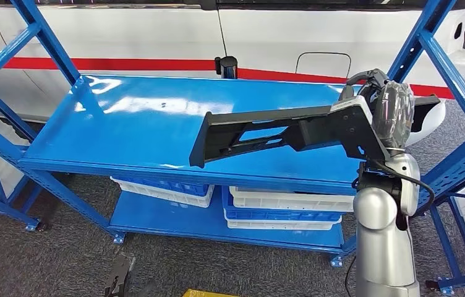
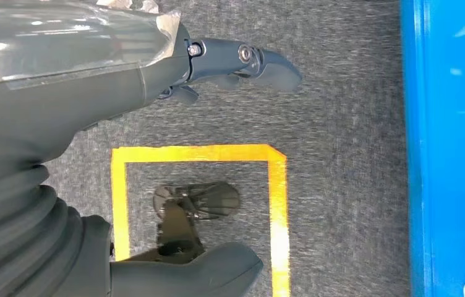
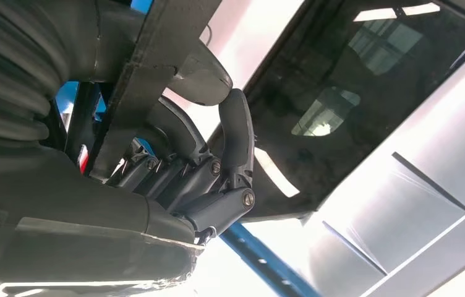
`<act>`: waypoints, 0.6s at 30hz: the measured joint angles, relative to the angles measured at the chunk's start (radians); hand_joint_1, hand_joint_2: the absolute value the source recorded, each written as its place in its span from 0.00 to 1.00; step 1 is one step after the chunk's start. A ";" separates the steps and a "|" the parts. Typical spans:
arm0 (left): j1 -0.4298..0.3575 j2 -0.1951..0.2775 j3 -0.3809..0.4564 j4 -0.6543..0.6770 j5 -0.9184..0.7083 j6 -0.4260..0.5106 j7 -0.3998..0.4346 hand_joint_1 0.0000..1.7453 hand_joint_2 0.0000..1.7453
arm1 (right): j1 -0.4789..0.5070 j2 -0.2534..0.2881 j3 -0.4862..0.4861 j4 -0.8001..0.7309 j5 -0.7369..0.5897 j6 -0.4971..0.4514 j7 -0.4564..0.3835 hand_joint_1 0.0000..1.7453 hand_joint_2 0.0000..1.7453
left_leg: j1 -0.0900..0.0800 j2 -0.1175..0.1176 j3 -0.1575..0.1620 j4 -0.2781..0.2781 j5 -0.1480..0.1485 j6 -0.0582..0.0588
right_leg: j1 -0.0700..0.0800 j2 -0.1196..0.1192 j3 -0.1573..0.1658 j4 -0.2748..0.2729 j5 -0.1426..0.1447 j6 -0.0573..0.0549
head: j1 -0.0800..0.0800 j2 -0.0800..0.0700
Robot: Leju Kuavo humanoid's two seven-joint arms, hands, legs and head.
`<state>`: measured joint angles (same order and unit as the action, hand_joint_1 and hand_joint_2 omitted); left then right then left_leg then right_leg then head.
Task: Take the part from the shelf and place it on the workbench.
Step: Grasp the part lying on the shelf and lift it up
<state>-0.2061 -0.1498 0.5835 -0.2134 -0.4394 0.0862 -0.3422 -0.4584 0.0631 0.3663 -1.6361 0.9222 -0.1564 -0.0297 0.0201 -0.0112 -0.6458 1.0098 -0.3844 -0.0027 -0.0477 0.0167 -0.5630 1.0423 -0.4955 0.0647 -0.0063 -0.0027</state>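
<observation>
Blue shelf (image 1: 125,124), top deck. Long black part (image 1: 279,131) held above it, long axis roughly level, running leftward from right hand (image 1: 378,114), fingers wrapped on its right end. Left hand (image 2: 94,68) hangs over the floor (loosely spread, holding nothing).

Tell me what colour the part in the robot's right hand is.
Black. The part, gripped by the right hand, shows best in the head view.
</observation>
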 joint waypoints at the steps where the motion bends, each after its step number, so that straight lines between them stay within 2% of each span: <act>1: 0.003 0.001 0.001 0.000 0.000 0.003 0.000 0.00 1.00 | 0.003 -0.002 -0.001 -0.001 -0.012 -0.005 -0.004 1.00 1.00 | 0.003 0.000 -0.007 0.006 -0.004 -0.003 | -0.001 0.000 -0.006 0.003 0.000 -0.008 | -0.002 0.000; 2: 0.006 0.002 0.002 0.000 0.001 0.007 -0.001 0.00 1.00 | 0.005 -0.003 -0.002 -0.001 -0.022 -0.011 -0.008 1.00 1.00 | 0.006 0.002 -0.016 0.019 -0.019 -0.007 | 0.000 0.000 -0.014 0.005 0.005 -0.017 | -0.004 0.000; 3: 0.009 0.003 0.004 0.000 0.001 0.011 -0.002 0.00 1.00 | 0.006 -0.005 -0.002 -0.002 -0.032 -0.016 -0.012 1.00 1.00 | 0.008 0.004 -0.030 0.053 -0.050 -0.010 | 0.002 -0.001 -0.021 0.006 0.011 -0.027 | -0.005 0.000; 6: 0.019 0.004 0.010 0.000 0.002 0.019 -0.005 0.00 1.00 | 0.009 -0.010 -0.003 0.000 -0.054 -0.028 -0.019 1.00 1.00 | 0.008 0.008 -0.091 0.243 -0.176 -0.013 | 0.015 -0.004 -0.045 0.006 0.028 -0.053 | -0.007 0.000; 7: 0.023 0.004 0.013 0.000 0.003 0.020 -0.006 0.00 1.00 | 0.011 -0.012 -0.003 0.002 -0.060 -0.030 -0.020 1.00 1.00 | 0.007 0.009 -0.098 0.286 -0.194 -0.010 | 0.021 -0.005 -0.052 0.006 0.034 -0.059 | -0.007 0.000; 8: 0.028 0.005 0.015 0.000 0.005 0.021 -0.007 0.00 1.00 | 0.013 -0.014 -0.003 0.004 -0.067 -0.031 -0.022 1.00 1.00 | 0.004 0.008 -0.089 0.295 -0.194 -0.003 | 0.027 -0.006 -0.059 0.006 0.040 -0.064 | -0.007 0.000; 9: 0.033 0.006 0.017 0.000 0.008 0.021 -0.007 0.00 1.00 | 0.014 -0.016 -0.003 0.006 -0.075 -0.032 -0.024 1.00 1.00 | 0.000 0.008 -0.059 0.267 -0.178 0.008 | 0.034 -0.006 -0.066 0.006 0.045 -0.067 | -0.007 0.000; 11: 0.043 0.011 0.021 0.000 0.012 0.021 -0.010 0.00 1.00 | 0.016 -0.018 -0.003 0.011 -0.089 -0.035 -0.031 1.00 1.00 | -0.016 0.008 0.037 0.134 -0.146 0.043 | 0.044 -0.005 -0.076 0.006 0.057 -0.069 | -0.006 0.000; 12: 0.046 0.013 0.022 0.000 0.013 0.021 -0.012 0.00 1.00 | 0.016 -0.020 -0.003 0.014 -0.093 -0.038 -0.034 1.00 1.00 | -0.023 0.011 0.075 0.076 -0.136 0.056 | 0.045 -0.006 -0.079 0.004 0.062 -0.068 | -0.005 0.000; 13: 0.049 0.016 0.023 0.000 0.013 0.021 -0.014 0.00 1.00 | 0.016 -0.021 -0.003 0.016 -0.096 -0.041 -0.037 1.00 1.00 | -0.030 0.014 0.097 0.039 -0.133 0.066 | 0.044 -0.008 -0.080 0.003 0.068 -0.064 | -0.004 0.000; 14: 0.051 0.019 0.024 0.000 0.014 0.021 -0.015 0.00 1.00 | 0.017 -0.022 -0.003 0.018 -0.098 -0.043 -0.038 1.00 1.00 | -0.036 0.016 0.103 0.024 -0.133 0.072 | 0.040 -0.011 -0.081 0.000 0.074 -0.058 | -0.004 0.000; 16: 0.055 0.022 0.028 0.000 0.015 0.021 -0.016 0.00 1.00 | 0.019 -0.024 -0.002 0.023 -0.099 -0.045 -0.039 1.00 1.00 | -0.041 0.015 0.103 0.005 -0.108 0.078 | 0.037 -0.015 -0.081 -0.006 0.084 -0.044 | -0.006 0.000; 17: 0.056 0.023 0.030 0.000 0.017 0.021 -0.016 0.00 1.00 | 0.019 -0.025 -0.002 0.024 -0.101 -0.046 -0.039 1.00 1.00 | -0.040 0.016 0.105 -0.011 -0.093 0.079 | 0.038 -0.016 -0.087 -0.002 0.078 -0.041 | -0.006 0.000; 18: 0.056 0.023 0.033 0.000 0.019 0.021 -0.017 0.00 1.00 | 0.019 -0.028 -0.002 0.025 -0.104 -0.046 -0.039 1.00 1.00 | -0.037 0.018 0.103 -0.027 -0.075 0.079 | 0.040 -0.016 -0.096 0.014 0.059 -0.041 | -0.005 0.000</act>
<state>-0.1502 -0.1267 0.6165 -0.2136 -0.4199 0.1068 -0.3589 -0.4399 0.0354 0.3638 -1.6108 0.8184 -0.2027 -0.0690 -0.0167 0.0070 -0.5428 0.9831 -0.4598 0.0765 -0.0081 0.0010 -0.6589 1.0562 -0.4369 0.0235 -0.0112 -0.0027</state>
